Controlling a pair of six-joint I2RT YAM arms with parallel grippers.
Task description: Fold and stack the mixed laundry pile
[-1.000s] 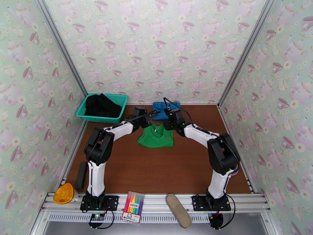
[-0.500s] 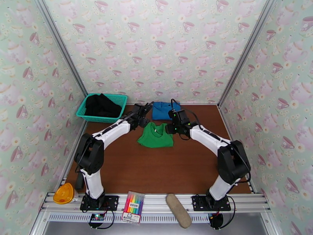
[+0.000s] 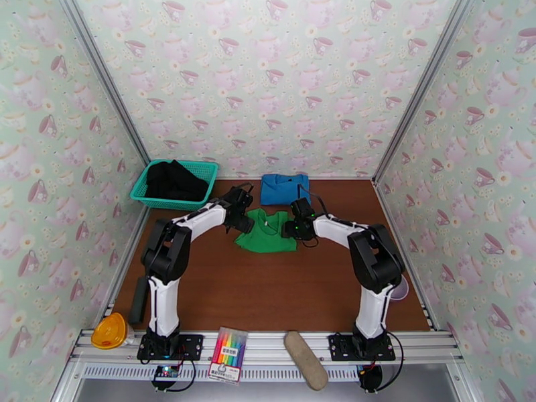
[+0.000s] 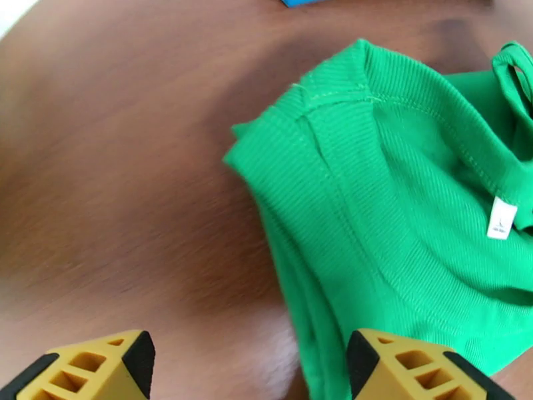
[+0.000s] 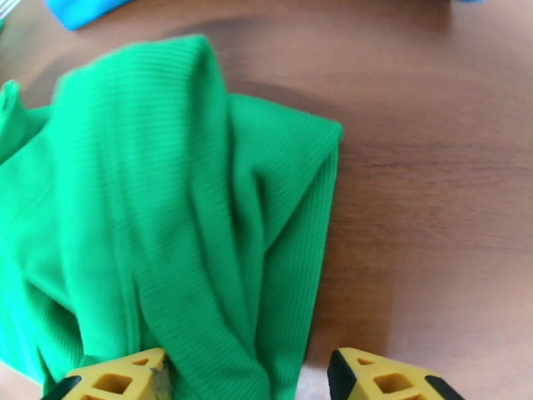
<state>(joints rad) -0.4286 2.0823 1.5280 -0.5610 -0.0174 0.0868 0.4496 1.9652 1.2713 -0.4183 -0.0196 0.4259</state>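
Brown wooden table (image 3: 301,289), teacup-papered booth: green ribbed cloth garment (image 3: 266,234) lies flat mid-table, collar toward the back wall.
Left jaws open at its left shoulder corner, right jaws open astride its right shoulder edge; nothing gripped, each arm nearer its own side.
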